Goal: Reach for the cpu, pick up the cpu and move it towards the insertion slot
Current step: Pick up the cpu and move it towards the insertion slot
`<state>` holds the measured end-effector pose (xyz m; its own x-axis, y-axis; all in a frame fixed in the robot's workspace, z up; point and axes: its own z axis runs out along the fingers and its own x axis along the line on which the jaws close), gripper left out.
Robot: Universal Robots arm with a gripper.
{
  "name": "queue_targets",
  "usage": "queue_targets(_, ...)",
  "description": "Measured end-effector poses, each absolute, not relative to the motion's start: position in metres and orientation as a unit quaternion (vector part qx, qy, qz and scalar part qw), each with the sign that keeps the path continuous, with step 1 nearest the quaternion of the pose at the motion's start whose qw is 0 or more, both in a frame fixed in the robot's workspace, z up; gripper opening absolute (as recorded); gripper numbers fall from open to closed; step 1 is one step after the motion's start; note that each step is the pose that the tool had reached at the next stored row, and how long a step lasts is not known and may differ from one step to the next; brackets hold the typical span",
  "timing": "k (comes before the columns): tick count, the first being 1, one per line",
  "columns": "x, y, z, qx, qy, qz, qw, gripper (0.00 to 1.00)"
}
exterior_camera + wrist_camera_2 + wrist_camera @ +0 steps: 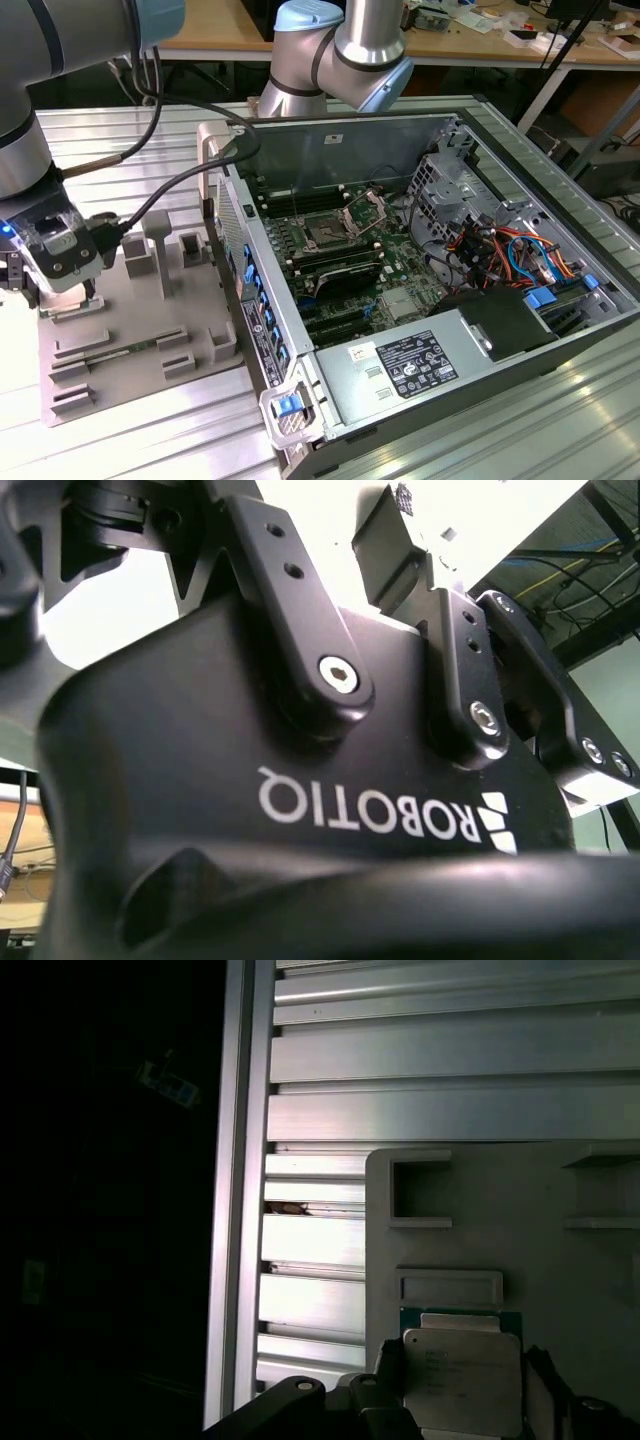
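In the first wrist view the cpu [462, 1368], a flat square chip with a dull silver top and a green rim, lies low on the grey fixture plate [480, 1210]. My gripper [465, 1390] is shut on the cpu, with a dark finger against each of two opposite edges. In the exterior view the gripper [62, 290] is down on the fixture plate [150, 330] at the exterior view's left. The insertion slot [325, 232], a square socket with a dark centre and a raised metal bracket [367, 210], sits on the motherboard inside the open computer case, well to the right of the gripper.
Grey posts and blocks [158, 240] stand on the fixture plate. The case's side wall [235, 250] rises between the plate and the motherboard. A power supply [410, 365], a drive cage [440, 180] and cable bundles [500, 250] fill the case. A second arm [350, 50] stands behind it.
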<state>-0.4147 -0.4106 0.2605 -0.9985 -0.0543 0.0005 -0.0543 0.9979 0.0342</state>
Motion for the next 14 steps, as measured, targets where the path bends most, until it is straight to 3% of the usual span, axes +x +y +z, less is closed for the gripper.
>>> queue_targets(14, -0.4147, -0.4106, 0.2658, 0.027, -0.999, -0.017, 0.001, 0.55)
